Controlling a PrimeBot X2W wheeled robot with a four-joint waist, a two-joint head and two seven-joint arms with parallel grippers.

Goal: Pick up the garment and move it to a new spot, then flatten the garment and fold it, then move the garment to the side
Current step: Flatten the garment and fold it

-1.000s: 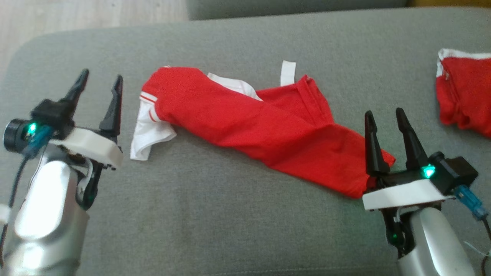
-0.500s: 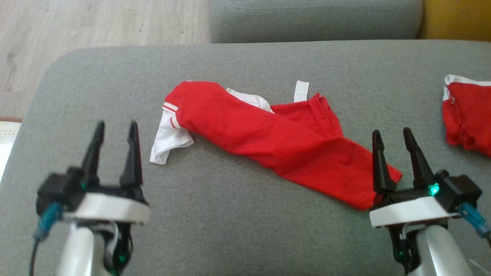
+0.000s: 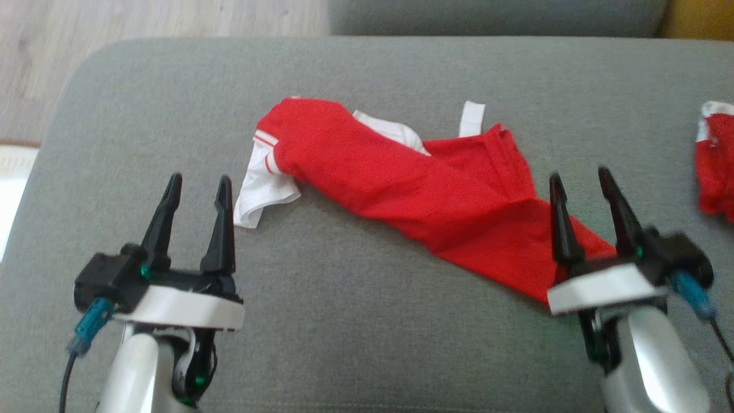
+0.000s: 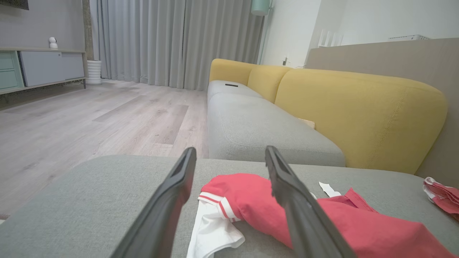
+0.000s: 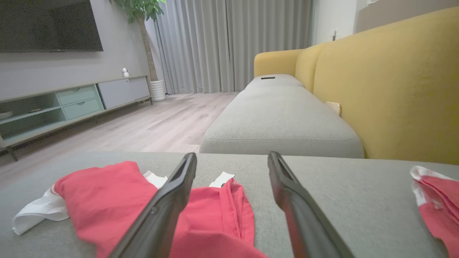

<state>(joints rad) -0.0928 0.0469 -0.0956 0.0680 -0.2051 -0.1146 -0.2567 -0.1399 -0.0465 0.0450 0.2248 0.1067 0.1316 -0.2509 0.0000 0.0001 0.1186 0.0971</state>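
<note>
The garment (image 3: 413, 183) is a red shirt with white sleeve trim, lying crumpled in a long diagonal strip on the grey cushion (image 3: 355, 321). In the wrist views the garment (image 4: 251, 200) (image 5: 107, 200) spreads just beyond the fingers. My left gripper (image 3: 198, 183) stands open near the front left, a short way from the white sleeve (image 3: 261, 192), with nothing between its fingers. My right gripper (image 3: 579, 176) is open too, hovering over the garment's lower right end without holding it.
A second red and white garment (image 3: 714, 172) lies at the right edge of the cushion. Behind it runs a grey sofa seat (image 4: 258, 125) with a yellow backrest (image 4: 358, 111). Wooden floor (image 3: 114, 23) lies beyond the cushion's left and far edges.
The head camera has shifted, so the whole scene slid. My left gripper has drawn back from beside the white sleeve toward the front edge. The garment lies as before.
</note>
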